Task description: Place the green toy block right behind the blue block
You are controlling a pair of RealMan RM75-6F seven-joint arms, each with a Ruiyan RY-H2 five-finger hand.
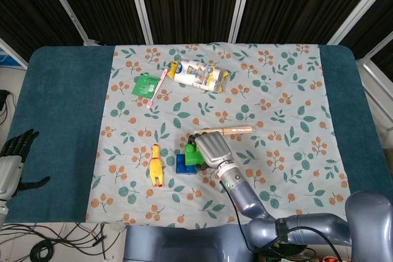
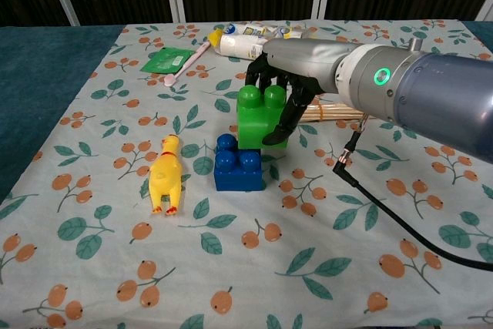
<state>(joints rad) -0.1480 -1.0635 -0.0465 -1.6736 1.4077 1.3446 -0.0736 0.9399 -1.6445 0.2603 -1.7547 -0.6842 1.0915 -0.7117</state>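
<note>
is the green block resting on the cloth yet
No: in the chest view the green toy block is gripped by the right hand in the air, above and behind the blue block.

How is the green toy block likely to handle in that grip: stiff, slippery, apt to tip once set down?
The green toy block looks like rigid moulded plastic, so it probably keeps its shape in the right hand. Its glossy faces may be somewhat slippery. Its flat-sided, boxy form suggests it should stand stably on the tablecloth behind the blue block, not roll.
</note>
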